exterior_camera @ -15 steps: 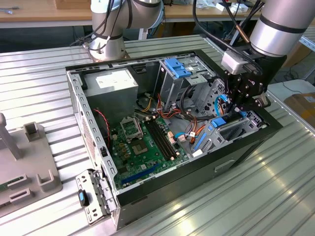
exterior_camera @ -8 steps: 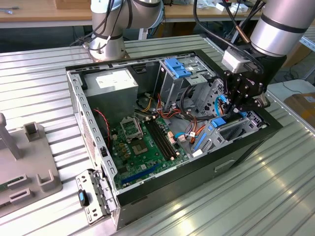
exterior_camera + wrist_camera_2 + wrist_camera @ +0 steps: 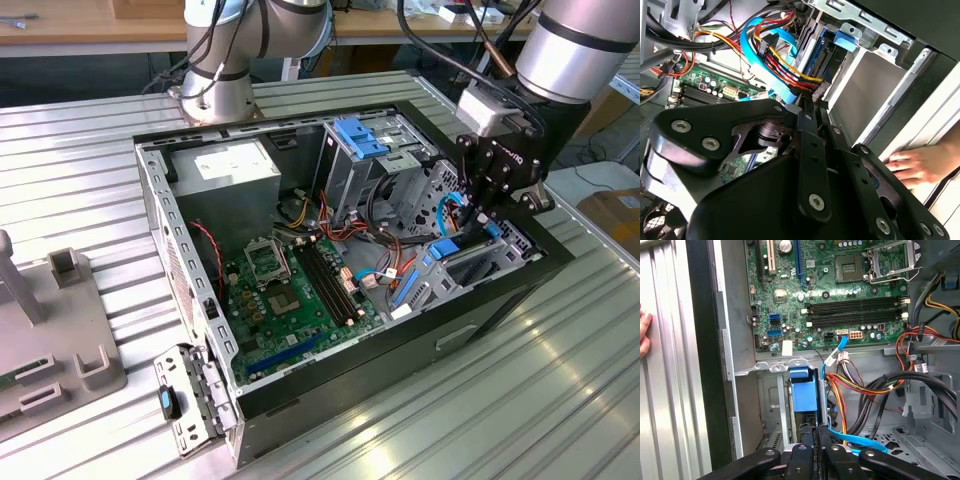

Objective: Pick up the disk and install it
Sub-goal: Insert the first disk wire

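Disk (image 3: 804, 396) stands on edge in the bay at the case's (image 3: 500, 300) front corner, beside the motherboard (image 3: 840, 295). My tool (image 3: 816, 437) has its fingers nearly shut by the disk's rear edge. A hand (image 3: 920, 165) rests on the table, away from the case.

Robotics lab/workshop: ribbed aluminium table (image 3: 560, 400) w/ robot arm base (image 3: 215, 95) bolted on, opened PC case (image 3: 330, 250), wooden benches (image 3: 90, 25) at the back, grey fixture plate (image 3: 50, 340).
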`<state>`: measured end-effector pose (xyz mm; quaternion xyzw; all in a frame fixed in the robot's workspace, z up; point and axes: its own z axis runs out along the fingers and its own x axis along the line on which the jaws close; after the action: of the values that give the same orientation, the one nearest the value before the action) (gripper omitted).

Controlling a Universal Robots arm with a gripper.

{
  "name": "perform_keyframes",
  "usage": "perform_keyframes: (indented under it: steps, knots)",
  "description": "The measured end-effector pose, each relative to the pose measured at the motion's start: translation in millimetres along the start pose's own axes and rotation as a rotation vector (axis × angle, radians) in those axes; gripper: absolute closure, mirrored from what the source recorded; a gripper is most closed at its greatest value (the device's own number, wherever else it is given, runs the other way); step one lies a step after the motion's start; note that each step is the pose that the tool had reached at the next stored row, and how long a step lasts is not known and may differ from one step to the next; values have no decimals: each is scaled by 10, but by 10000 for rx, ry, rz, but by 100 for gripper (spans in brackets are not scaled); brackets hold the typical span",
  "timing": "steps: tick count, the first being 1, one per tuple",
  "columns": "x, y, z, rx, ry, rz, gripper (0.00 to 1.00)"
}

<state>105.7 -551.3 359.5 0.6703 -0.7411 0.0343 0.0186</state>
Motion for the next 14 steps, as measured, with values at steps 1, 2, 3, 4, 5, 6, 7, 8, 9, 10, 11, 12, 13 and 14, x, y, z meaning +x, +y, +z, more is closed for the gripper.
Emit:
perform_keyframes:
  steps: [1,2,3,4,5,6,7,8,9,10,11,12,13,14]
  knots:
    - [0,0,1,0,-1,0,84]
    - [0,-1,0,-1,2,0,84]
    - [0,0,-1,-1,3,3,84]
    - [-1,-7,0,-14,27,41,84]
    - [-3,-19,-2,-53,74,109,84]
    - [-2,-19,-1,-57,71,112,84]
    - [-2,-19,-1,-58,71,112,84]
    - [-3,-19,-1,-59,71,111,84]
    - [-3,-19,-1,-60,71,111,84]
    - [-2,-19,-1,-61,71,112,84]
    - [-2,-19,0,-61,70,112,84]
    - [-2,-19,0,-61,70,112,83]
    - [-2,-19,0,-61,71,112,77]
    - [-2,-19,-1,-61,71,112,77]
